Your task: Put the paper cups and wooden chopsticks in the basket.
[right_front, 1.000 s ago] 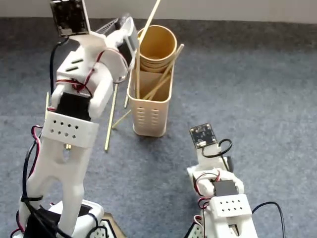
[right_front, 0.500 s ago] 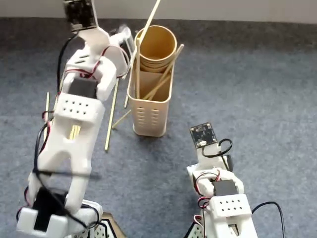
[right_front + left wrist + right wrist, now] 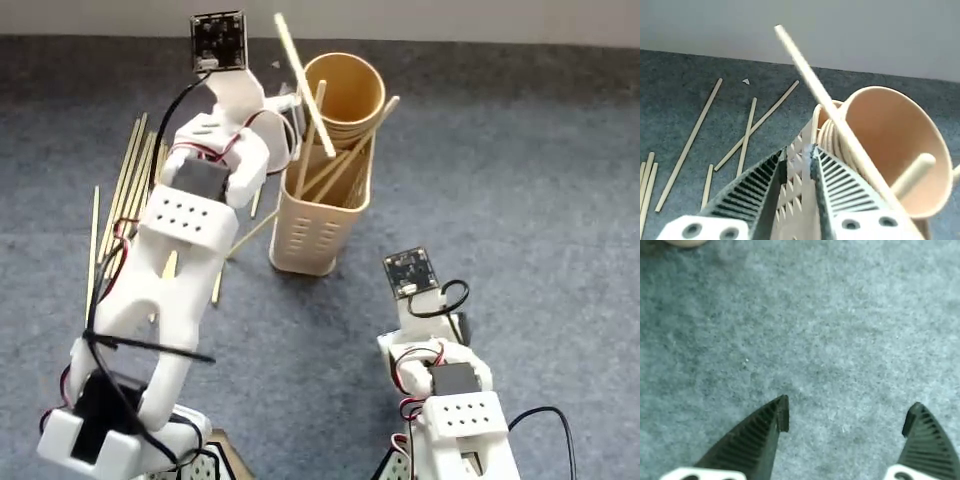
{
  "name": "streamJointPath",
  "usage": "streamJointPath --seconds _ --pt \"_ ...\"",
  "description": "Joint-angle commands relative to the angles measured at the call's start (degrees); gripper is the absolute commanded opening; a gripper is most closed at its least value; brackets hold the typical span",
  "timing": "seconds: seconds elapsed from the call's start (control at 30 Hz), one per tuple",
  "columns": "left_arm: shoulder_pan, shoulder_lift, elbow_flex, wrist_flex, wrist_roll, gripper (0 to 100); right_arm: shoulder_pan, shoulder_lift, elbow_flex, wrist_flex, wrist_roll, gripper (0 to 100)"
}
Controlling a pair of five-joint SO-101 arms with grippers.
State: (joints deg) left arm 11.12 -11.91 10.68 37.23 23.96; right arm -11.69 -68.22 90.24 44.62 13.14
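The left gripper [image 3: 798,150] is nearly closed, pushing against the basket's side and apparently tilting it. Cups [image 3: 345,90] and some chopsticks [image 3: 330,170] sit inside. Loose chopsticks [image 3: 125,190] lie beside the basket. The right gripper [image 3: 849,405] is wide open and empty, near the basket.

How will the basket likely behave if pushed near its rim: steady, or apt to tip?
The basket probably tips easily: it is tall, narrow, already leaning, with paper cups and chopsticks riding high. Its thin slotted walls look light, so it may also slide on the carpet. The left gripper, pressing against its wall, could lever it over.
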Motion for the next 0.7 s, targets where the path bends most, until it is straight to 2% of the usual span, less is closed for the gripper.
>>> streamJointPath --seconds 0.0,0.4,0.6,0.67 --pt "0.9 -6.0 -2.4 3.6 0.2 12 -0.4 -0.6 -0.2 -0.9 0.5 35.8" --pt "-10.9 -10.0 -2.8 5.2 0.2 12 -0.4 -0.6 -0.2 -0.9 0.5 35.8" --pt "-22.8 -10.1 -0.7 7.2 -0.2 12 -0.4 -0.6 -0.2 -0.9 0.5 35.8" --pt "-26.2 -10.1 0.2 10.1 -6.0 12 -0.4 -0.6 -0.2 -0.8 0.5 35.8"
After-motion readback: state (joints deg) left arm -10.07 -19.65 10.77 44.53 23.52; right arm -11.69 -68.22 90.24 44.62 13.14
